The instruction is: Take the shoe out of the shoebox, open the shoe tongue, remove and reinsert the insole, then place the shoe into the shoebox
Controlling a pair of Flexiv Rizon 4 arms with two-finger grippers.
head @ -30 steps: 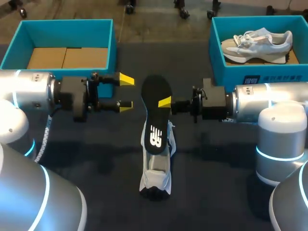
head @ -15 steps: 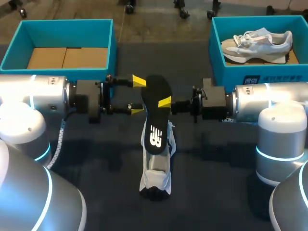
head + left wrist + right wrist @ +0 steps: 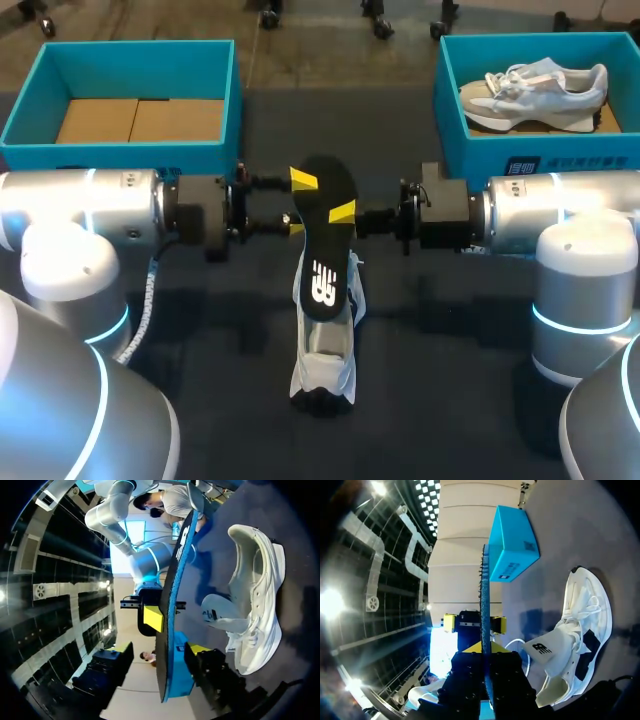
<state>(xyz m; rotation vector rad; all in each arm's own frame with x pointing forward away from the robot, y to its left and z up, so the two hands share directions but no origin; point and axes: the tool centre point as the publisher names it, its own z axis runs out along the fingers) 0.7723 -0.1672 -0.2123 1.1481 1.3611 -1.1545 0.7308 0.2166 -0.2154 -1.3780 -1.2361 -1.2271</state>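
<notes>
Now | R end effector (image 3: 341, 212) clamps insole (image 3: 321, 250) | L end effector (image 3: 298, 203) horiz, spread

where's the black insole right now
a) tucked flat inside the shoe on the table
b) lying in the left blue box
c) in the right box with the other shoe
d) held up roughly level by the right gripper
d: the insole is held roughly level, pinched between the fingers of the right gripper, with the white shoe on the table beneath it.
</notes>
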